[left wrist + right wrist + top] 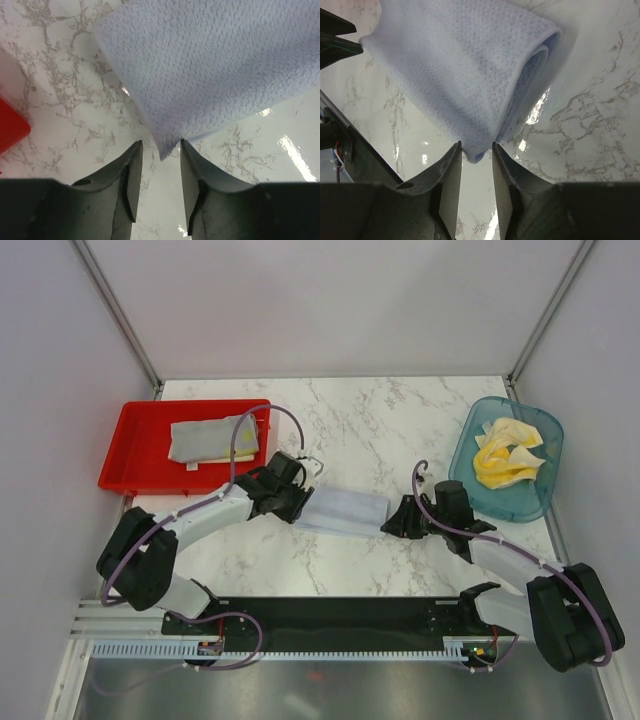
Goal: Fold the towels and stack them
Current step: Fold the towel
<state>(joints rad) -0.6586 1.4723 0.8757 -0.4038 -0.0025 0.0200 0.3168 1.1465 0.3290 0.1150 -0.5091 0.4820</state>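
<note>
A folded pale blue towel [345, 512] lies flat on the marble table between both arms. My left gripper [300, 502] is at its left end. In the left wrist view the left gripper [161, 145] is open, and a corner of the towel [210, 65] lies loose between its fingertips. My right gripper [392, 520] is at the towel's right end. In the right wrist view the right gripper [476, 146] is open too, with the towel's [455, 65] folded corner resting between its tips, not pinched. A folded grey towel [210, 438] lies in the red tray on a yellowish one. Crumpled yellow and white towels [505, 460] fill the teal basket.
The red tray [130, 445] stands at the back left, and its corner [10, 130] shows in the left wrist view. The translucent teal basket [540, 502] stands at the back right. White walls close in the table on three sides. A black rail [330, 620] runs along the near edge.
</note>
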